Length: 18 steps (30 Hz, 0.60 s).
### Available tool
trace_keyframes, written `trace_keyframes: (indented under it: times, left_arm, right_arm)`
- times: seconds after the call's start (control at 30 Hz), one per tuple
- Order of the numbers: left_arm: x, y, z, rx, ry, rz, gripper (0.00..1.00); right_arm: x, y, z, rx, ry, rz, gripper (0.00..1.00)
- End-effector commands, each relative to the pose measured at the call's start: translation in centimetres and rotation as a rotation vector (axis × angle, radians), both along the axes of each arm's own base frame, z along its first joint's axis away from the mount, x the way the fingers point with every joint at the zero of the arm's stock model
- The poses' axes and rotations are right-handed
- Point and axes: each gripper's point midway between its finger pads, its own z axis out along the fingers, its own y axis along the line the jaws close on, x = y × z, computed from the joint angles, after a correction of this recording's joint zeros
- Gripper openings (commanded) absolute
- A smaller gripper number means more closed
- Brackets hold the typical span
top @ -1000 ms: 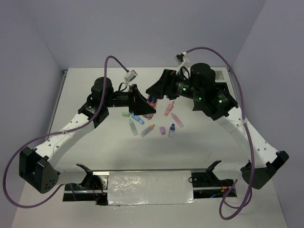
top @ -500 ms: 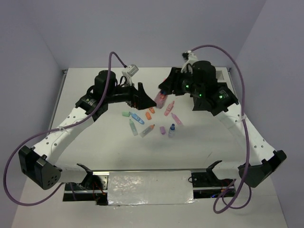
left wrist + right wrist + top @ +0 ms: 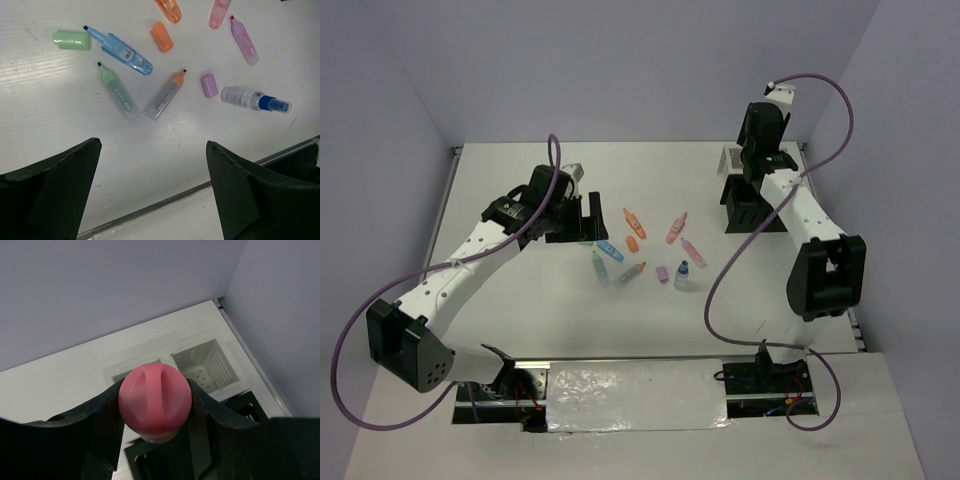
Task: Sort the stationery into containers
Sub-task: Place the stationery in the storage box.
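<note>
Right wrist: my right claw [image 3: 156, 412] grips a pink round-ended plastic object [image 3: 154, 396]; white mesh tray [image 3: 215, 367] beyond it; left claw [image 3: 152, 190] wide, above white surface [image 3: 50, 125].

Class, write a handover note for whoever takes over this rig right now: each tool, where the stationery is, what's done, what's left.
Left tool: open, empty, over the table.
Right tool: shut on a thick pink object, raised over the white tray and black organiser.
Loose: blue marker, green marker, bottle, orange cap, others.
Done: nothing visibly in the tray.
Left: drop the pink object, sort the rest.
</note>
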Motion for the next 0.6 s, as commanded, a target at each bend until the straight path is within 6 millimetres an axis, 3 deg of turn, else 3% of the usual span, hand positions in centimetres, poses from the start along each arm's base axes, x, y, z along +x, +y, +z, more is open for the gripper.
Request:
trace_keyframes:
  times: [0.0,0.03,0.17,0.33,0.37,0.43,0.57]
  left_arm:
    - [-1.1,-0.1,2.9,-0.057,-0.091,-0.036,0.99]
    - [-1.3,0.1,2.8,-0.053,-0.094,-0.037,0.99]
    - [-1.8,0.7,3.4,-0.026,-0.125,-0.064,0.99]
    - [-1.9,0.8,3.4,-0.007,-0.134,-0.094,0.99]
    - [-1.9,0.6,3.1,-0.007,-0.132,-0.103,0.99]
    - [-1.9,0.4,2.7,-0.01,-0.125,-0.115,0.99]
    - [-1.5,-0.4,2.6,-0.032,-0.131,-0.14,0.99]
  right_arm:
    - [2.4,-4.1,6.2,-0.05,-0.231,-0.141,0.0]
    - [3.0,-4.5,6.6,-0.044,-0.258,-0.144,0.0]
    - [4.9,-6.9,4.6,-0.003,-0.229,-0.191,0.0]
    - [4.8,-7.7,3.9,-0.008,-0.235,-0.196,0.0]
    - [4.7,-9.4,3.5,-0.004,-0.233,-0.224,0.0]
    - [4.9,-10.4,2.9,0.003,-0.217,-0.224,0.0]
    - [5.8,-10.8,1.0,0.015,-0.171,-0.182,0.0]
